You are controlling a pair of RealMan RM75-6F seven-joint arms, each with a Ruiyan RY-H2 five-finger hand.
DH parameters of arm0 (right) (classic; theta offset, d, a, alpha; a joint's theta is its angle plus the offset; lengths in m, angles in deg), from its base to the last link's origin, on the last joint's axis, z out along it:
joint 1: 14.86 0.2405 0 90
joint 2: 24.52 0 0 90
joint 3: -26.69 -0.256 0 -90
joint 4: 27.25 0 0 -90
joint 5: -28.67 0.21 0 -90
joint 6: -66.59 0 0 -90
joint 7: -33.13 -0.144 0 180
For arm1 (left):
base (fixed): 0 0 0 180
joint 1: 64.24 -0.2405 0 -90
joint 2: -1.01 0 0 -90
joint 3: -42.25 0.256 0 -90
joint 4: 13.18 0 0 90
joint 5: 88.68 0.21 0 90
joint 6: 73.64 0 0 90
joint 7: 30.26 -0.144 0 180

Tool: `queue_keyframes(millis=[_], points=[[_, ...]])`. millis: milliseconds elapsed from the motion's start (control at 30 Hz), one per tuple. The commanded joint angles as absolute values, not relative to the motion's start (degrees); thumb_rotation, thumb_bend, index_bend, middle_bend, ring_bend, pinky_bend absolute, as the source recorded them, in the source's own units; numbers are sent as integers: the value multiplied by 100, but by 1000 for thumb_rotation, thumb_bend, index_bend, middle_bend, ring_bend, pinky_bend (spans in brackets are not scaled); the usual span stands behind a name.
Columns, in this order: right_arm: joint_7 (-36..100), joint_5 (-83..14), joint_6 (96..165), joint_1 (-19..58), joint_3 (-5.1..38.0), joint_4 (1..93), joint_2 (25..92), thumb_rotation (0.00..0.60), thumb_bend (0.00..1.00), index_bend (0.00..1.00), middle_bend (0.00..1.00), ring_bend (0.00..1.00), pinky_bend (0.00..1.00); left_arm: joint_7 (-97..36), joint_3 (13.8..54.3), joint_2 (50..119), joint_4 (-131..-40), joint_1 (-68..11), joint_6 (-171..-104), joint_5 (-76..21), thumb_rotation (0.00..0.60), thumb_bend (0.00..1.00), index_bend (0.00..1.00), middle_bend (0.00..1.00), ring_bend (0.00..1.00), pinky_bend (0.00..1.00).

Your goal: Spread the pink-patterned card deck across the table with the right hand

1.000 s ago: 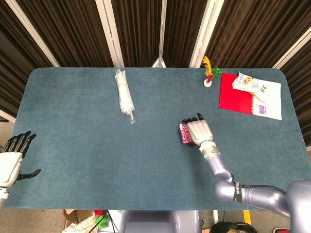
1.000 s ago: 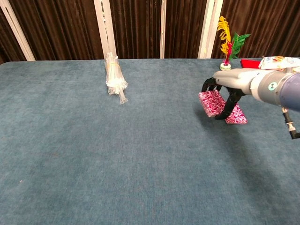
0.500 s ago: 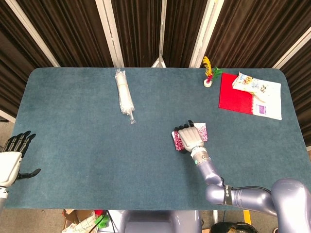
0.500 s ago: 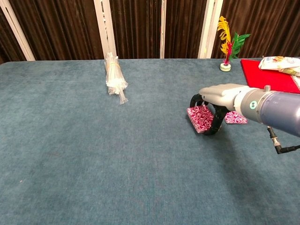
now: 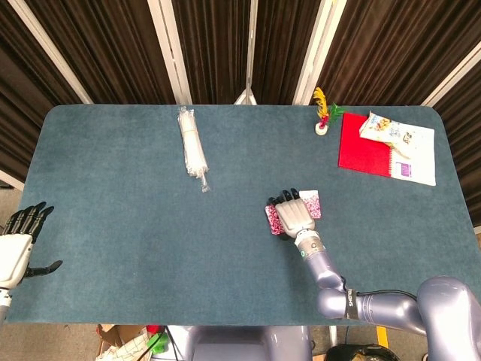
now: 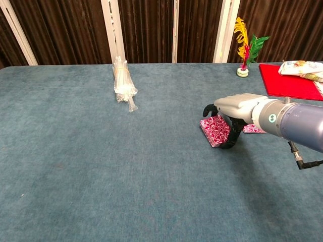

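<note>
Head view, at the far lower-left edge of the frame: the left hand [image 5: 16, 248] hangs off the table's side with its dark fingers apart and nothing in them, exactly where it was a second ago; the chest view does not take it in. In the upper left-centre of the blue table [image 5: 113, 226] lies a clear wrapped bundle [image 5: 192, 149], unmoved, which shows again in the upper left of the chest view [image 6: 122, 82].

Just right of centre, the right hand [image 5: 291, 214] covers the pink-patterned card deck [image 5: 274, 219], fingers curled down over its top so that only the deck's left edge peeps out. The chest view shows it better: the right hand [image 6: 233, 108] arches over the deck [image 6: 215, 130], whose near end rests on the cloth with dark fingertips hooked on both sides of it (a clamp more than a press). Since a second ago hand and deck have slid toward the left of the frame, and a pink card lies on the cloth just right of the hand, as it did then.

In the upper right stand a small feather toy [image 5: 323, 114] and a red notebook [image 5: 362, 144] with a snack packet [image 5: 385, 128] on it, none of them moved.
</note>
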State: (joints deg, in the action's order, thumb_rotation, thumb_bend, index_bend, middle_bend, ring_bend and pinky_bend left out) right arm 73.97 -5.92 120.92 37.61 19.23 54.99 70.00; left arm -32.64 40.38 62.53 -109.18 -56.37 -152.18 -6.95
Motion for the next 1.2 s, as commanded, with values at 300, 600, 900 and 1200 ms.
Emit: queue_keyframes(millis=[300,600,900,1200], points=[[7473,-495,12104,3757,1971,5552,6938,600,261,121,187,62,1,-3238,4037,6245,-10918,-5638,-15215,-704,600,0,0,0,0,0],[7446,-557,12194,3734,1960,5607,6889,600,280,406,340,126,0,-3233,4042,6243,-10926,-5639,-15210,-706,600,0,0,0,0,0],[7266,-884,12329,3612,1991,5738,6770,600,294,519,429,176,1,-3225,4048,6246,-10919,-5643,-15218,-693,600,0,0,0,0,0],[6984,-1293,12562,3360,1989,6188,6136,600,293,519,429,175,1,-3230,4043,6255,-10910,-5647,-15237,-689,600,0,0,0,0,0]])
